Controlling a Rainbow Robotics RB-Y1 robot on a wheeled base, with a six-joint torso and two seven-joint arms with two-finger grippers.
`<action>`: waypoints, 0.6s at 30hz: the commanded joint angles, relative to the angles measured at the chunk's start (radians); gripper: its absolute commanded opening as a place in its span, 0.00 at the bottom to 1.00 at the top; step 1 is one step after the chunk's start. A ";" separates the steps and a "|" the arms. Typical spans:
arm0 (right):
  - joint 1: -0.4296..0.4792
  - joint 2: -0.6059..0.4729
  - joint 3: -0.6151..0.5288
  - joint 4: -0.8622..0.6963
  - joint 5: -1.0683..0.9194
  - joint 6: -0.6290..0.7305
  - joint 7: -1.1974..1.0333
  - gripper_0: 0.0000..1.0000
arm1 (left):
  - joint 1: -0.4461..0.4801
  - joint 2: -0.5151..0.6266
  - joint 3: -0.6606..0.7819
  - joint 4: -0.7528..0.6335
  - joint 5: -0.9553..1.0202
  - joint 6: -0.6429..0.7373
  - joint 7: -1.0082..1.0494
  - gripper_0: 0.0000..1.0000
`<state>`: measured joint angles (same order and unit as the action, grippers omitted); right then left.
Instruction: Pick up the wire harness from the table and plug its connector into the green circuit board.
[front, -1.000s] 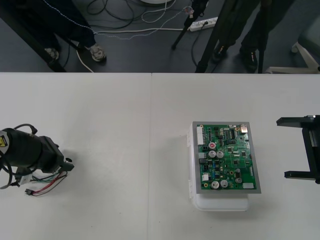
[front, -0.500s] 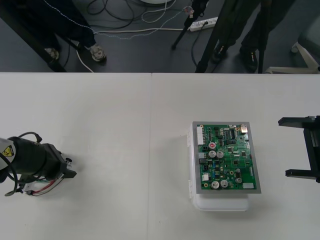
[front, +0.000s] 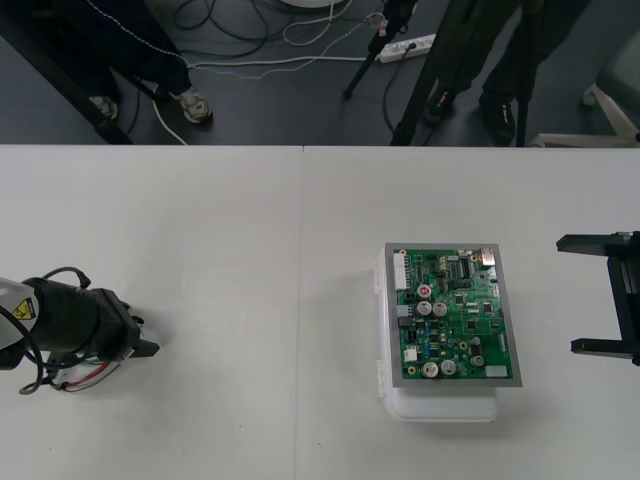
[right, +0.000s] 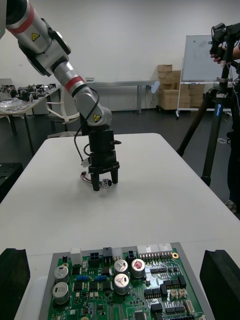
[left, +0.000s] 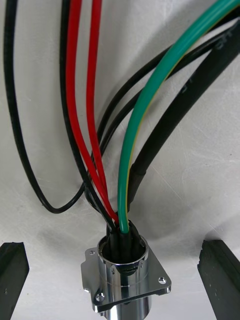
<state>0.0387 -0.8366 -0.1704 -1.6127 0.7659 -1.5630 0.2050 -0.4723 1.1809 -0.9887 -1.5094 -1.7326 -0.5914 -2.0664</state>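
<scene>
The wire harness lies at the table's left, its red, black and green wires looping out from under my left gripper. That gripper is lowered over the harness and open. Its two black fingers stand wide on either side of the round metal socket without touching it. From the right wrist, the left gripper points straight down at the table with the socket between its tips. The green circuit board sits on its white base right of centre. My right gripper waits open at the right edge.
The board lies just beyond the right gripper's fingers. Bare table stretches between harness and board. The table's far edge borders dark floor with cables and tripod legs.
The left gripper has sunk lower over the harness and shifted slightly towards the front edge, covering more of the wires. The right gripper edged slightly right, then held still.
</scene>
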 joint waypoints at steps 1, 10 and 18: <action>-0.020 -0.042 -0.034 0.000 -0.005 -0.008 -0.003 1.00 | -0.034 -0.015 -0.011 0.002 -0.015 0.047 -0.092 1.00; -0.020 -0.042 -0.037 0.000 -0.005 -0.008 -0.003 1.00 | -0.034 -0.015 -0.011 0.003 -0.019 0.047 -0.093 1.00; -0.019 -0.042 -0.044 0.000 -0.005 -0.008 -0.003 1.00 | -0.034 -0.014 -0.022 0.006 -0.019 0.047 -0.098 0.00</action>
<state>0.0387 -0.8366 -0.1809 -1.6127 0.7659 -1.5630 0.2050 -0.4723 1.1804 -0.9894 -1.5070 -1.7441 -0.5830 -2.0667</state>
